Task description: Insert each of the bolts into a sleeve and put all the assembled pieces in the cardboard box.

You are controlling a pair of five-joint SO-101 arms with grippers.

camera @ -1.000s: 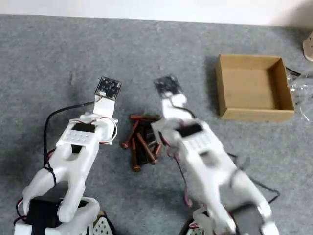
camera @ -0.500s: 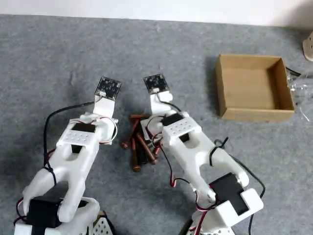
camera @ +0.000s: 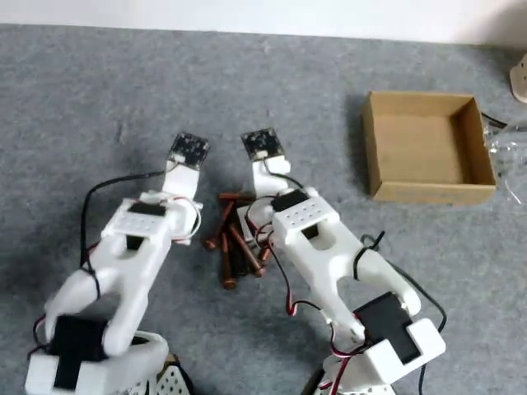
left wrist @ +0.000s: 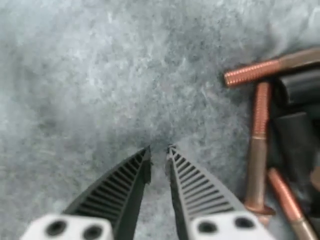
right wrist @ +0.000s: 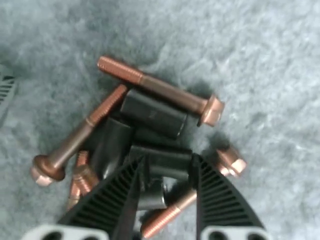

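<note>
While the left gripper (left wrist: 158, 152), barely parted and empty, hangs left of the pile (camera: 235, 243), the right gripper (right wrist: 168, 159) stands open astride a black sleeve (right wrist: 165, 167) lying crosswise between its jaws.

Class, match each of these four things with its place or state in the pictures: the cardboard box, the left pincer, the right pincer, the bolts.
Things:
1 cardboard box
2 left pincer
3 right pincer
4 bolts

Places or states:
A over bare carpet, holding nothing
B heaped together with black sleeves
C empty, standing apart from the heap
D open, just above the black sleeves

Pairs: 1-C; 2-A; 3-D; 4-B.
</note>
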